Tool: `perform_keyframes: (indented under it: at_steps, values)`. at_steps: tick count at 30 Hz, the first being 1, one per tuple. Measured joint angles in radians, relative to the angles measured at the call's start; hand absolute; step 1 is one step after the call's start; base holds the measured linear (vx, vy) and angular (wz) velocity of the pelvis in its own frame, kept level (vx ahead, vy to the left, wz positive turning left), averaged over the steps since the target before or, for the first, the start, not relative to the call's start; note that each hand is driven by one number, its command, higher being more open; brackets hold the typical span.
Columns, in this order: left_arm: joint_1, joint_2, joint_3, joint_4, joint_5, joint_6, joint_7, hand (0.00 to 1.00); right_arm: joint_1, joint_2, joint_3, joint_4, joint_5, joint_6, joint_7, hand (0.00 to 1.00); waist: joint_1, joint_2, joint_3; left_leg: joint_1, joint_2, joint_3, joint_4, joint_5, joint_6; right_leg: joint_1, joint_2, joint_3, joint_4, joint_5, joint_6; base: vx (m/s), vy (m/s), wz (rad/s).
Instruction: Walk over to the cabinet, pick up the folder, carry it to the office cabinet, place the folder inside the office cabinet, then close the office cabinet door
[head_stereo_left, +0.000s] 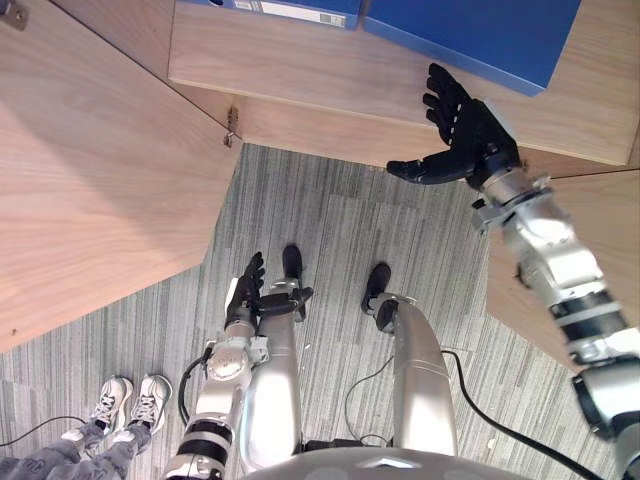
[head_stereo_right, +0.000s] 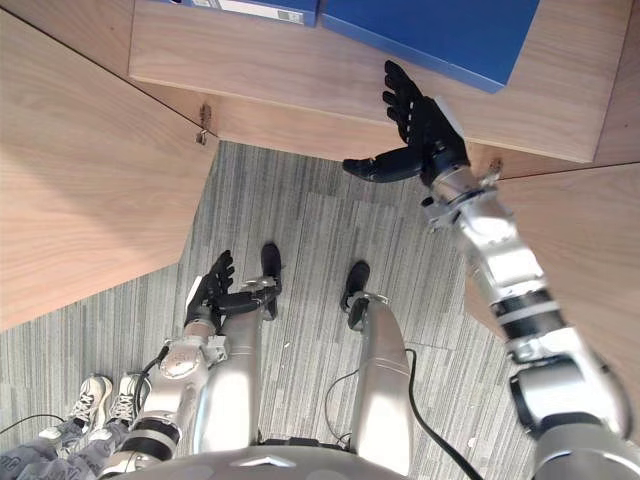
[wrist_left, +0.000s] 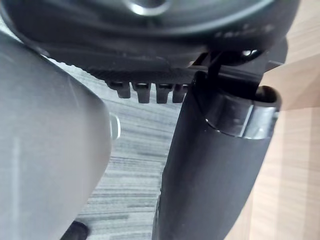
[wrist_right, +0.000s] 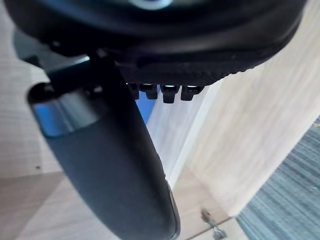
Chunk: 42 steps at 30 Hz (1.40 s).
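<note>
Person's shoes (head_stereo_left: 130, 400) lower left, open cabinet door (head_stereo_left: 90, 170), left hand (head_stereo_left: 245, 295) hanging low, fingers straight, blue folder (head_stereo_left: 480, 35) on shelf (head_stereo_left: 300, 70), far end cut off, right hand (head_stereo_left: 465, 140) spread empty just beside its near edge, contact unclear

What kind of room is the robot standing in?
Most likely an office. A wooden cabinet with its doors open holds blue folders on a shelf, and the floor is grey striped carpet, the sort offices often have.
</note>
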Motion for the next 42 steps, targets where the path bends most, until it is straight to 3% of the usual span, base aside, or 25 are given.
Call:
perform_keyframes:
  at_steps: [3, 4, 9, 14, 21, 34, 42]
  values:
    - [-0.013, -0.022, 0.011, 0.0, 0.01, 0.006, 0.022, 1.0, 0.022, 0.087, -0.06, -0.095, -0.126, -0.009, -0.094, 1.0, 0.0, 0.0, 0.0, -0.004, 0.005, 0.001, 0.013, -0.009, 0.003, -0.001, 0.004, 0.002, 0.0, 0.001, 0.002, 0.0, 0.031, -0.06]
    - [-0.017, -0.028, 0.022, 0.0, 0.025, 0.007, 0.029, 1.0, 0.022, 0.11, -0.077, -0.125, -0.19, -0.024, -0.126, 0.0, 0.0, 0.0, 0.0, -0.009, 0.01, 0.002, 0.023, -0.015, 0.005, -0.002, 0.007, 0.003, 0.001, 0.001, 0.002, -0.01, 0.036, -0.11]
    - [-0.046, -0.051, 0.039, 0.023, 0.04, 0.01, 0.045, 1.0, 0.022, 0.16, -0.084, -0.166, -0.425, -0.05, -0.201, 0.0, 0.0, 0.0, 0.0, -0.008, 0.008, 0.009, 0.024, -0.017, 0.007, -0.004, 0.006, 0.011, 0.009, 0.002, 0.005, 0.0, 0.007, -0.01]
    - [-0.061, -0.07, 0.041, 0.028, 0.062, 0.013, 0.067, 1.0, 0.028, 0.19, -0.056, -0.135, -0.631, -0.037, -0.205, 0.0, 0.001, 0.0, 0.0, -0.01, 0.008, 0.011, 0.023, -0.017, 0.007, -0.01, 0.005, 0.014, 0.009, 0.002, 0.005, 0.0, 0.0, 0.0]
    - [-0.095, -0.072, 0.047, 0.059, 0.068, 0.015, 0.095, 1.0, 0.005, 0.194, -0.032, -0.023, -0.748, -0.002, -0.211, 0.0, 0.004, 0.0, 0.0, -0.029, 0.006, 0.008, 0.025, -0.016, 0.007, -0.025, 0.004, 0.01, 0.008, 0.002, 0.005, 0.0, 0.0, 0.0]
    - [-0.13, -0.081, 0.079, 0.097, 0.067, 0.015, 0.127, 1.0, -0.224, 0.158, -0.04, 0.202, -0.769, 0.056, -0.264, 0.0, 0.004, 0.0, 0.001, -0.062, 0.0, -0.007, 0.024, -0.016, 0.008, -0.044, 0.0, -0.006, -0.003, 0.003, 0.006, 0.01, 0.007, 0.02]
    - [-0.136, -0.082, 0.086, 0.097, 0.049, 0.014, 0.138, 1.0, -0.387, 0.147, -0.104, 0.351, -0.656, 0.095, -0.298, 0.0, 0.003, 0.0, 0.002, -0.074, -0.004, -0.008, 0.018, -0.014, 0.01, -0.052, -0.005, -0.01, -0.014, 0.005, 0.009, 0.03, 0.015, 0.01]
